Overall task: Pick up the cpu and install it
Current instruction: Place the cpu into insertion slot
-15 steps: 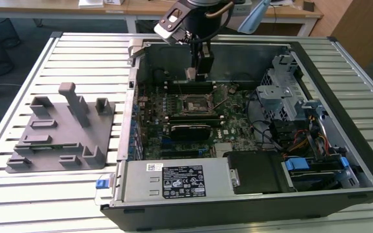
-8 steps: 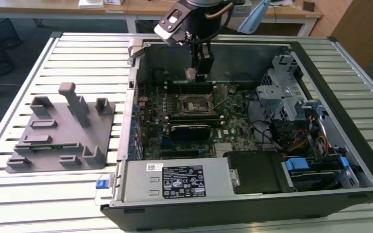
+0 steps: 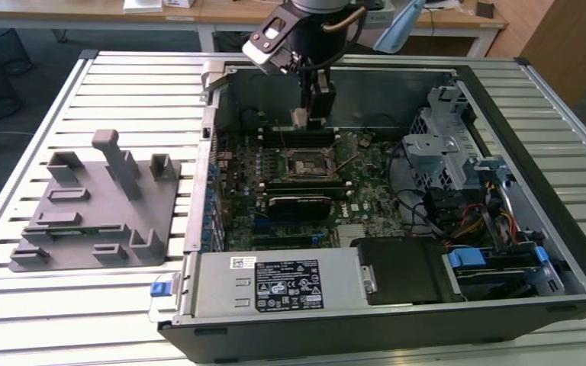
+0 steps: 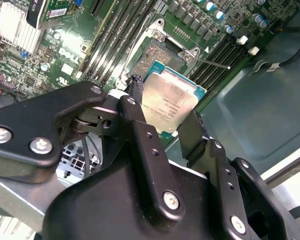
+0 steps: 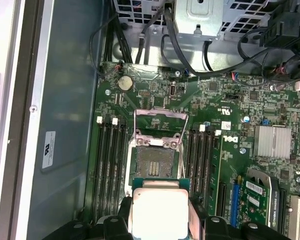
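Note:
My gripper [image 4: 162, 117] is shut on the cpu [image 4: 169, 102], a thin square chip with a pale silvery top and a green edge, held by two opposite sides. In the first wrist view the cpu [image 5: 158, 211] hangs above the motherboard, just short of the open socket [image 5: 155, 166] with its load frame lifted. In the exterior view the gripper [image 3: 311, 114] is inside the open computer case, above the memory slots behind the black-framed socket [image 3: 304, 162]. The cpu [image 3: 299, 117] shows there as a small pale sliver at the fingertips.
The open computer case [image 3: 537, 99] lies on a slatted metal table [image 3: 120, 76]. A grey plastic fixture tray [image 3: 100, 206] sits at the exterior view's left. Drive cages and cables [image 3: 456, 168] crowd the case's right side; memory slots [image 5: 109, 170] flank the socket.

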`<action>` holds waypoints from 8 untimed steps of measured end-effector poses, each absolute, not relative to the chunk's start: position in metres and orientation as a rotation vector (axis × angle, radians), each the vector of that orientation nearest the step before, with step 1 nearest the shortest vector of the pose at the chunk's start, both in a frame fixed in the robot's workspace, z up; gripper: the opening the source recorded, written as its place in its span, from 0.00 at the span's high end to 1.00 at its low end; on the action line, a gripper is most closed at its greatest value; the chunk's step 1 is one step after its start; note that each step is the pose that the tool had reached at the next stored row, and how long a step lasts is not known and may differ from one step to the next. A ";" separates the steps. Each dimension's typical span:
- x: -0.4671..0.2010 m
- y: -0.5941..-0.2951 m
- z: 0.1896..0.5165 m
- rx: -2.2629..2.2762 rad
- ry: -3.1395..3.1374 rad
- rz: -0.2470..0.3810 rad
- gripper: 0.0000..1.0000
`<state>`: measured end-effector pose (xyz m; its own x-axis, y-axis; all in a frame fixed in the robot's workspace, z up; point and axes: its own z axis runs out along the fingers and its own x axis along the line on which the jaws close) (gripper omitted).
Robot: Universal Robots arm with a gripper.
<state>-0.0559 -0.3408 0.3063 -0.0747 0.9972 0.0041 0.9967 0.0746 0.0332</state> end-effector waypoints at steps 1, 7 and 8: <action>-0.056 -0.341 0.306 2.123 2.288 0.042 0.47; -0.056 -0.341 0.304 2.123 2.288 0.042 0.47; -0.056 -0.341 0.304 2.123 2.288 0.042 0.47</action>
